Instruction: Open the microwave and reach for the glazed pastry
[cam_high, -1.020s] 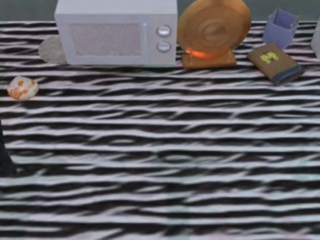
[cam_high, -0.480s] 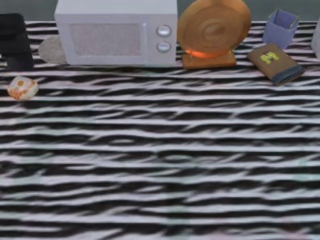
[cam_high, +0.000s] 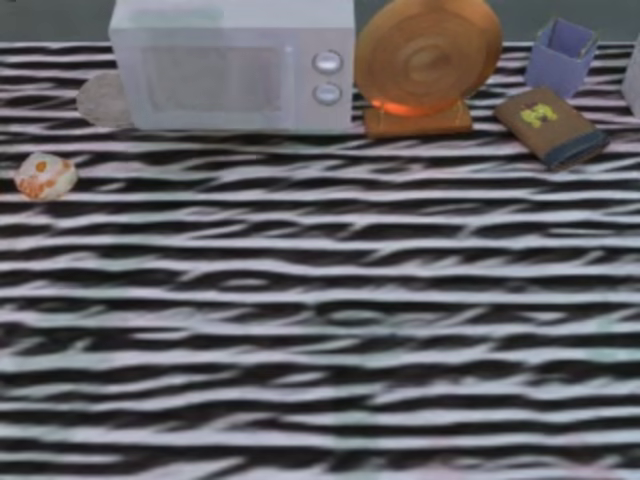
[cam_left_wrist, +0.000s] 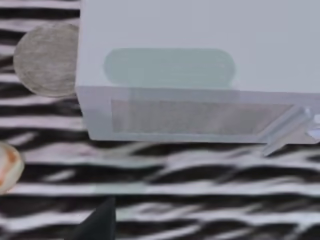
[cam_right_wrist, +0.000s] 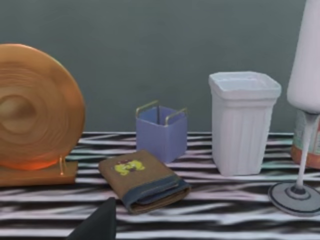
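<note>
Opening step: microwave (cam_high: 232, 68) door shut, glazed pastry (cam_high: 45, 176) on the tabletop at its left; neither pincer's state can be told; next, find the door edge

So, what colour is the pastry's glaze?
The pastry has whitish glaze with orange-red patches, clearest in the top view.

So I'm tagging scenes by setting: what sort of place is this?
Probably a simulated tabletop, not a real kitchen: a zebra-striped table against a plain grey wall, with a white microwave, a glazed pastry and unrelated clutter such as a round wooden disc on a stand.
</note>
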